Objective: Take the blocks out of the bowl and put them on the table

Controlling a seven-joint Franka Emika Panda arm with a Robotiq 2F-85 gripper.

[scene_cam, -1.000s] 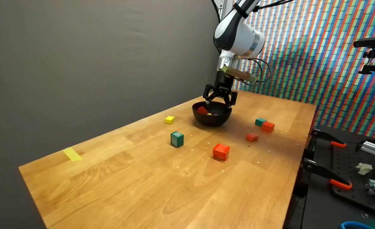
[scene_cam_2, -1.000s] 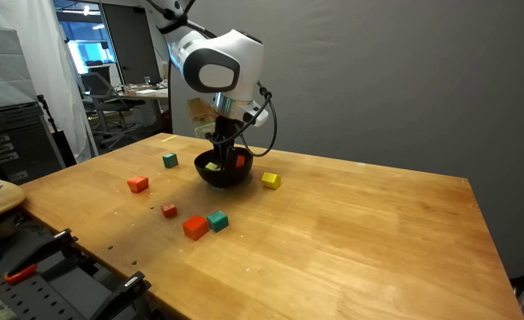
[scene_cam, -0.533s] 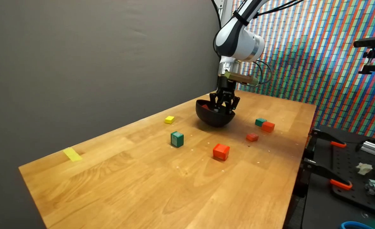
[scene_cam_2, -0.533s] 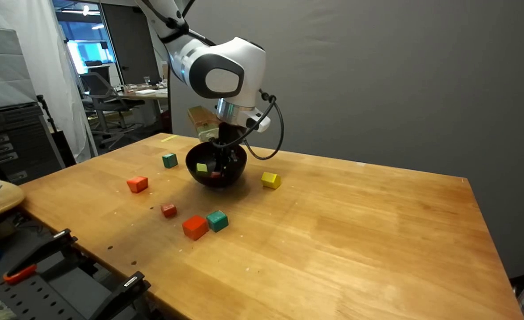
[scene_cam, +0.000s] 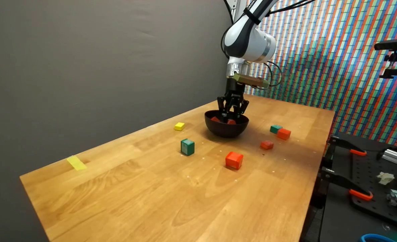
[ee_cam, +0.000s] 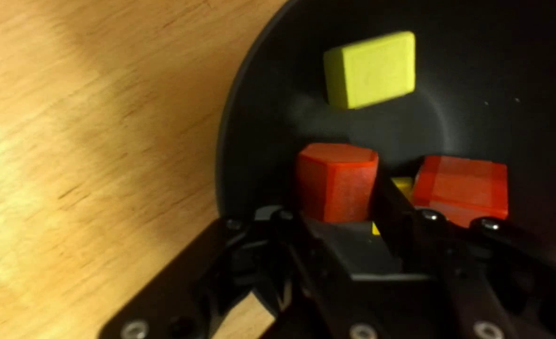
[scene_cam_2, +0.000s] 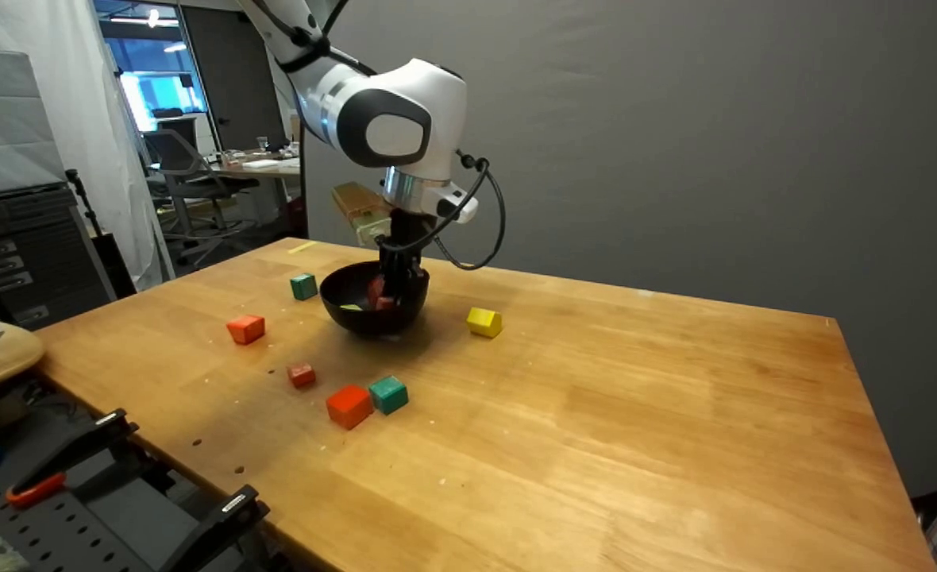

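- the bowl (scene_cam: 226, 130), tipped half a second earlier, had come level on the table (scene_cam_2: 635, 445) and slid a little toward the green block (scene_cam_2: 304, 287).
- the gripper (scene_cam: 231, 116) reached down into the bowl; its jaws, spread wide a second before, were drawn in to the sides of a red block (ee_cam: 338, 183), which they seemed to pinch inside the bowl.
- so the pick looked made, or nearly; lifting clear of the bowl and setting down beside it remained, and the bowl could yet be dragged along.
- also in the bowl lay a second red block (ee_cam: 461, 186), a yellow block (ee_cam: 370, 70), and a bit of yellow (ee_cam: 403, 186), mostly hidden, its shape unclear.
- on the table around the bowl lay six other blocks (scene_cam_2: 349, 407), the green block among them.
- the bowl was smooth, dark and rounded, faintly glossy; the table showed streaky grain and pale specks; the red block had flat, paler faces with brighter edges; the yellow block was a crisp-edged box.
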